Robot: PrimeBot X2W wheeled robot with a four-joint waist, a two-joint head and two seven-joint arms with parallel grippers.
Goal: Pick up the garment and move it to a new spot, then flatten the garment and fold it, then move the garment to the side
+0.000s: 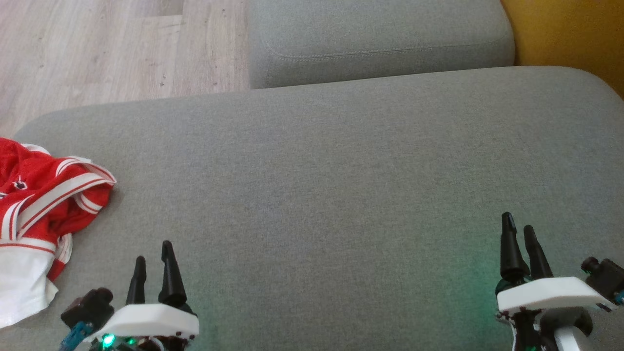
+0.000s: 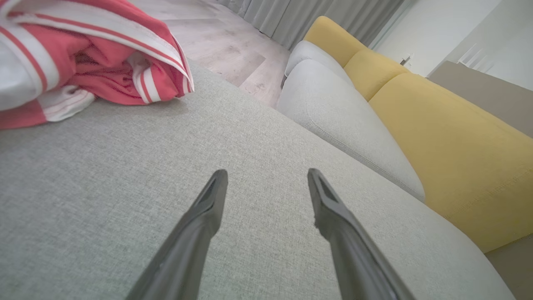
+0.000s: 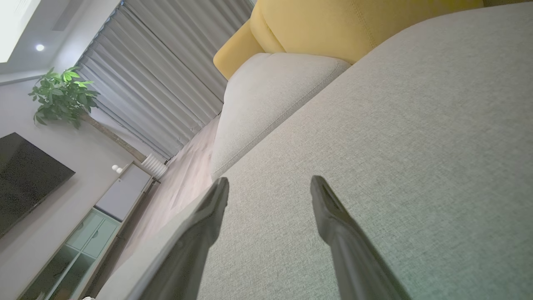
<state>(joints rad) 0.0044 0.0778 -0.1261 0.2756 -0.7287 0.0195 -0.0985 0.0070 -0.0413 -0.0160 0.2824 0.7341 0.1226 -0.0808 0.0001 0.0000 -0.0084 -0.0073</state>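
A crumpled red garment (image 1: 41, 214) with white stripes and a white panel lies at the left edge of the grey sofa seat (image 1: 312, 195); in the left wrist view the garment (image 2: 83, 62) fills the upper left. My left gripper (image 1: 153, 252) hovers open just right of it, over bare cushion, its fingers (image 2: 208, 208) spread with nothing between them. My right gripper (image 1: 519, 224) stands open far to the right above the seat, its fingers (image 3: 333, 221) holding nothing.
A second grey cushion (image 1: 380, 39) sits beyond the seat, with yellow backrest cushions (image 2: 449, 137) to the right. Wooden floor (image 1: 97, 48) lies past the seat's far-left edge. A plant (image 3: 62, 96), curtains and a cabinet stand across the room.
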